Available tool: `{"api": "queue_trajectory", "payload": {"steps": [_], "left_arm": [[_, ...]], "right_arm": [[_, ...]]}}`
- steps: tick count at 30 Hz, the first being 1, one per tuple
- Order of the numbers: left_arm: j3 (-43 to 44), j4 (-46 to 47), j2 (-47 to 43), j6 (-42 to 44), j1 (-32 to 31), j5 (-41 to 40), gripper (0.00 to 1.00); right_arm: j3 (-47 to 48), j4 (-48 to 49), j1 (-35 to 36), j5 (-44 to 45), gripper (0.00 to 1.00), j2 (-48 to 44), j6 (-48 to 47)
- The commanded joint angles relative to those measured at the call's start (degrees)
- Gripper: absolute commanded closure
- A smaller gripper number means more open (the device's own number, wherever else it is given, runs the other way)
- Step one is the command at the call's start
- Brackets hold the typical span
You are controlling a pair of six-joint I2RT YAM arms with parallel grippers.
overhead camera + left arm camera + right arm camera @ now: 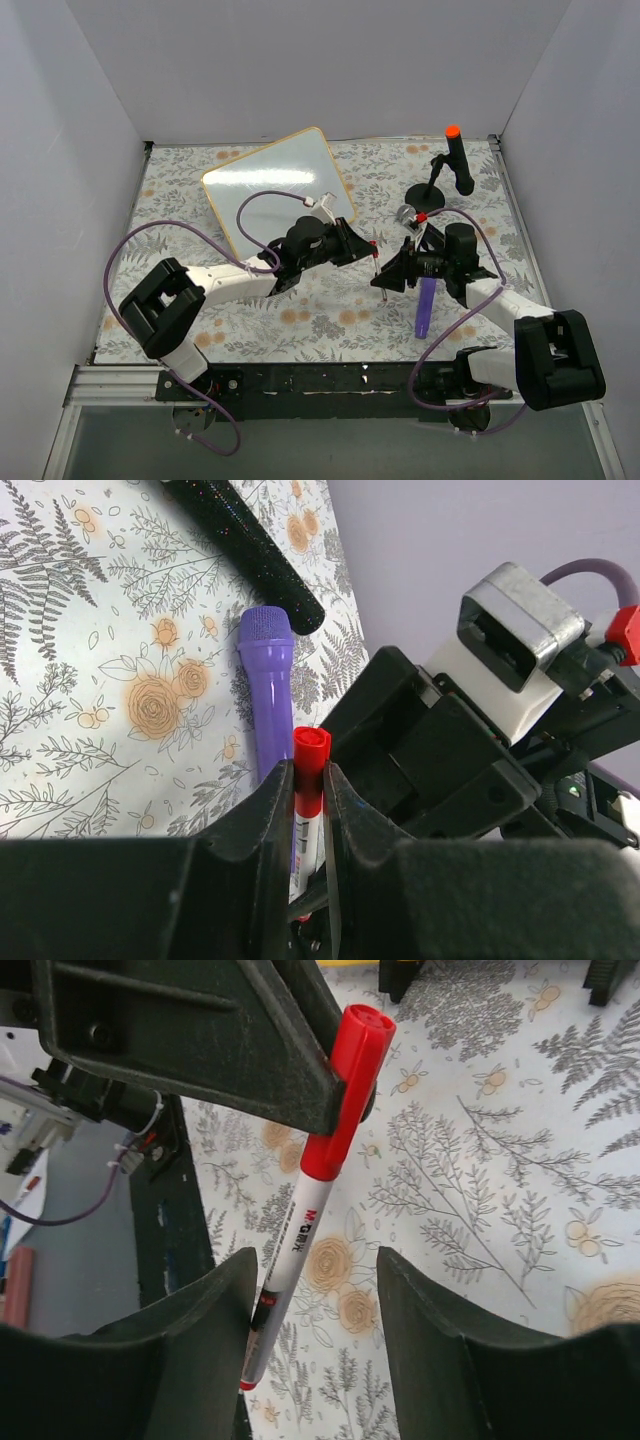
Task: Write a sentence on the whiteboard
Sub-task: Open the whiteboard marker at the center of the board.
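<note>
The whiteboard [275, 185] lies tilted at the back left; its face shows only glare, and I see no red sentence on it. My left gripper [372, 247] is shut on the red cap of a white marker [376, 262] that hangs above the table's middle. The left wrist view shows the cap [310, 755] pinched between the gripper's [309, 775] fingers. My right gripper [392, 274] is open. In the right wrist view the marker's white body [300, 1230] hangs between the gripper's [318, 1280] spread fingers, close to the left one.
A purple pen-shaped object [425, 305] lies on the floral cloth at the front right, also in the left wrist view [266, 670]. A black stand with an orange-tipped stick [455, 160] is at the back right, with a small silver round thing [405, 213] near it.
</note>
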Motion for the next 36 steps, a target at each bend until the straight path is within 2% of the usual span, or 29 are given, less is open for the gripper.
{"api": "queue_trajectory", "payload": {"steps": [1, 2, 3, 4, 6, 7, 8, 9, 10, 11, 12, 13, 14, 15, 16, 17, 18, 21, 26, 30, 36], "left_arm": [[-0.7, 4.4, -0.9, -0.5, -0.4, -2.0, 1.00], [-0.9, 4.7, -1.3, 0.2, -0.4, -2.3, 1.00], [-1.3, 5.0, -1.6, 0.7, -0.4, -2.6, 1.00], [-2.4, 5.5, -2.3, 1.2, -0.4, -3.0, 1.00], [-4.0, 7.5, -4.4, 3.1, -0.4, -3.4, 0.99], [-5.4, 8.3, -5.3, 4.4, -0.2, -3.2, 0.74], [-5.9, 8.5, -6.2, 5.5, -0.2, -3.0, 0.56], [-6.3, 8.4, -8.5, 8.5, 0.0, -2.7, 0.40], [-6.9, 8.2, -9.8, 10.3, 0.5, -1.0, 0.15], [-7.8, 6.8, -11.7, 12.4, 0.9, -0.1, 0.06], [-8.7, 6.5, -13.5, 16.4, 1.3, 1.9, 0.02], [-9.5, 6.6, -17.0, 17.9, 3.6, 4.9, 0.02], [-10.5, 6.0, -18.3, 19.0, 4.7, 11.9, 0.02], [-10.6, 5.4, -19.4, 20.2, 6.6, 16.4, 0.02], [-10.5, 4.9, -20.2, 21.1, 9.1, 20.4, 0.02], [-10.2, 3.2, -20.3, 21.8, 9.8, 28.9, 0.02], [-9.3, 2.1, -20.1, 22.9, 10.2, 32.2, 0.02], [-7.4, -1.4, -18.4, 26.4, 10.1, 40.8, 0.02], [-3.2, -8.1, -14.6, 31.6, 7.6, 40.5, 0.03], [0.9, -14.1, -10.4, 35.8, 4.4, 38.2, 0.12], [6.3, -20.2, -5.7, 39.3, 1.4, 34.8, 0.33]], "right_arm": [[0.6, 5.0, 1.2, -3.9, 0.57, 1.2, 2.8], [1.0, 5.0, 1.2, -5.1, 0.66, 1.6, 2.7], [1.4, 4.4, 1.1, -5.8, 0.84, 1.7, 1.8], [1.7, 3.9, 1.2, -6.5, 0.95, 1.8, 0.8], [3.8, -1.7, 1.2, -7.4, 0.99, 1.5, -5.4], [4.3, -4.0, 1.1, -7.5, 0.99, 1.4, -8.2], [4.9, -5.7, 1.2, -8.0, 0.99, 1.4, -10.4], [6.6, -11.0, 1.2, -8.4, 0.99, 1.4, -16.5], [8.1, -15.3, 1.1, -9.0, 0.99, 1.5, -21.1], [9.5, -19.1, 1.1, -8.9, 0.99, 1.7, -26.2], [11.7, -27.1, 1.3, -8.5, 0.99, 1.9, -33.4], [12.8, -30.3, 1.2, -8.1, 0.99, 2.0, -36.9], [13.8, -33.7, 1.4, -7.3, 0.99, 2.3, -40.7], [14.7, -38.9, 1.7, -7.0, 0.99, 2.3, -46.6], [15.8, -41.0, 1.9, -7.1, 0.99, 2.4, -48.8], [16.3, -43.0, 2.2, -7.5, 0.99, 2.4, -51.1], [16.9, -47.4, 3.1, -7.7, 0.99, 2.6, -56.3], [17.9, -52.8, 4.8, -7.7, 0.99, 3.1, -62.3], [18.8, -55.7, 6.1, -7.7, 0.99, 4.4, -65.7], [18.9, -56.4, 6.4, -7.4, 0.99, 4.9, -66.2], [19.0, -56.9, 6.7, -7.4, 0.99, 5.0, -66.6]]}}
